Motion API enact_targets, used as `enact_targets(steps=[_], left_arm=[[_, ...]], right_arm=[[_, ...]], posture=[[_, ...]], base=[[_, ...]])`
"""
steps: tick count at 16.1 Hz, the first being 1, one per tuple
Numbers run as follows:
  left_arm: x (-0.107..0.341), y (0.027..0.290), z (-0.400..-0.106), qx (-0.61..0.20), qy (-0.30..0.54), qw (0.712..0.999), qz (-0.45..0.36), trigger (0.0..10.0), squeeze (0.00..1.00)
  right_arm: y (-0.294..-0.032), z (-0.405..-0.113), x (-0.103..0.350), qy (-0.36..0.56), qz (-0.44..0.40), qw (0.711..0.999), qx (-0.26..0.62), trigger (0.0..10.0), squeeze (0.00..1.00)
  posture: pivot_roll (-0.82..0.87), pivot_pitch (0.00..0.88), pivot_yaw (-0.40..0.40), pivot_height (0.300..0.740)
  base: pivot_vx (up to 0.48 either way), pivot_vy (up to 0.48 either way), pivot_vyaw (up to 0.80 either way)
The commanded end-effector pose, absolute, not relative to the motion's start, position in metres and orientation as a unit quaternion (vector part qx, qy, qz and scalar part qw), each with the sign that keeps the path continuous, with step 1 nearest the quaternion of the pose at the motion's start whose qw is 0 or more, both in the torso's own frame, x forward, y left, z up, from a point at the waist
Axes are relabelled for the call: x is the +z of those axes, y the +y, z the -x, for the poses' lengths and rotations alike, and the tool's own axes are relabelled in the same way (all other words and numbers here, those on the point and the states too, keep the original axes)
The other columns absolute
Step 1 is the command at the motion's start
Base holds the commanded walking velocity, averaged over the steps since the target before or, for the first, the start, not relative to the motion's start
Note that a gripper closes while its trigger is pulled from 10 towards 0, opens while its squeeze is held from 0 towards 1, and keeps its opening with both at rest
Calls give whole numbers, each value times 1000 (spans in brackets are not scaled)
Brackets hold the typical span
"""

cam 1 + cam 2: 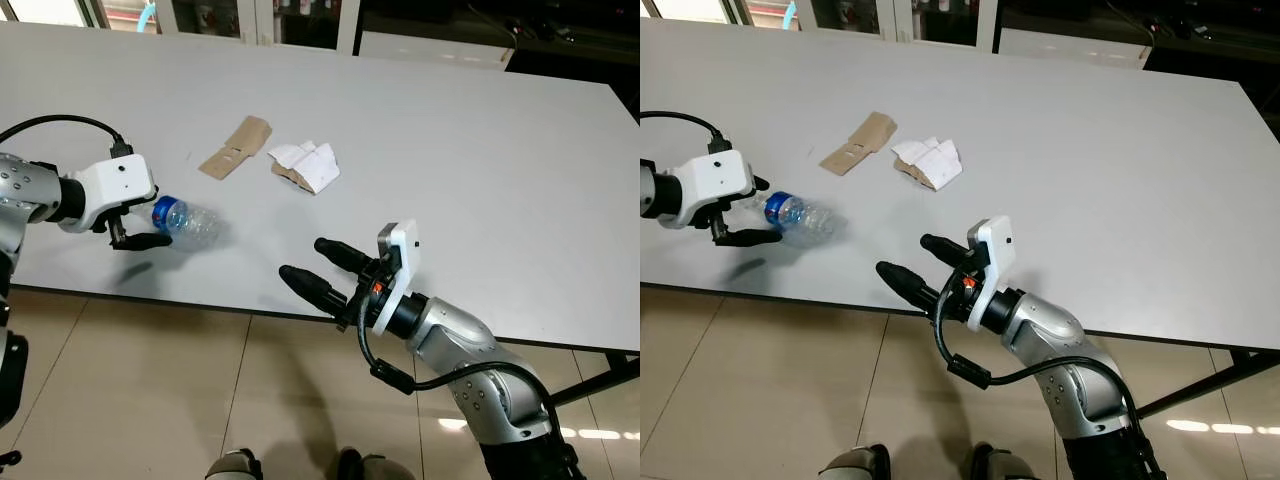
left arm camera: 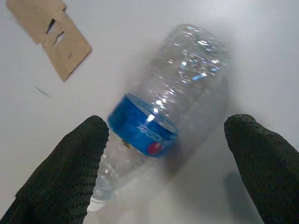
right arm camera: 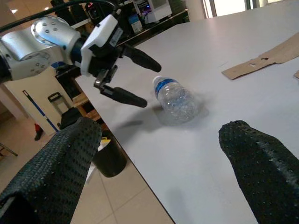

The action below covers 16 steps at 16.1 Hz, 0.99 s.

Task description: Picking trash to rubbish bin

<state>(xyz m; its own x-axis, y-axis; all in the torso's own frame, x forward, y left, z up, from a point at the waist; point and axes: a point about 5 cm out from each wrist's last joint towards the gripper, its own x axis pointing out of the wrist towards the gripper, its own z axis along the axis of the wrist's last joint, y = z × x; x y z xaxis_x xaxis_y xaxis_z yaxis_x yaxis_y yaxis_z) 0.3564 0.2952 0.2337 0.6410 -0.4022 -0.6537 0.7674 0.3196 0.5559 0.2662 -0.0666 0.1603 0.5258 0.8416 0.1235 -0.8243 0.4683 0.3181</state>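
Status: no trash binned yet, judging by the table (image 1: pixel 480 150). The left gripper (image 1: pixel 139 226) has its fingers spread just short of the cap end of the clear plastic bottle (image 1: pixel 192 222), which lies on its side beyond them, not yet clamped. The right gripper (image 1: pixel 318 268) hovers with fingers apart at the table's near edge. Beyond the bottle lie a brown cardboard strip (image 1: pixel 236 146) and crumpled paper (image 1: pixel 308 166). A dark bin (image 3: pixel 108 156) stands on the floor below.

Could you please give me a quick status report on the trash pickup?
Left gripper open, approaching the plastic bottle lying on the table. Right gripper open, idle at near edge. Cardboard piece and crumpled paper beyond, not obstructing.
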Motion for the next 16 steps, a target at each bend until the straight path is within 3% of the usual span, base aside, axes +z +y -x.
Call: enact_targets(steps=[1,7,14,15,16], left_arm=[[239,294,-361,-357,192,795,-452,10000,0],[224,284,-365,-370,217,808,-403,10000,0],[200,266,-366,-406,237,797,-380,10000,0],[200,265,-366,-408,235,796,-381,5373,0],[200,265,-366,-410,233,796,-379,0,0]], right_arm=[[-69,-263,162,26,-173,857,485,10000,0],[-77,-246,159,46,-176,861,476,10000,0],[-86,-234,160,73,-173,866,463,10000,0],[-86,-234,160,74,-173,866,462,10000,0],[-86,-235,160,74,-173,867,462,10000,0]], posture=[[-48,189,-56,740],[-118,242,-71,740],[-170,272,-98,740],[-168,269,-98,740],[-167,267,-97,740]], base=[[0,0,0],[0,0,0],[0,0,0],[0,0,0],[0,0,0]])
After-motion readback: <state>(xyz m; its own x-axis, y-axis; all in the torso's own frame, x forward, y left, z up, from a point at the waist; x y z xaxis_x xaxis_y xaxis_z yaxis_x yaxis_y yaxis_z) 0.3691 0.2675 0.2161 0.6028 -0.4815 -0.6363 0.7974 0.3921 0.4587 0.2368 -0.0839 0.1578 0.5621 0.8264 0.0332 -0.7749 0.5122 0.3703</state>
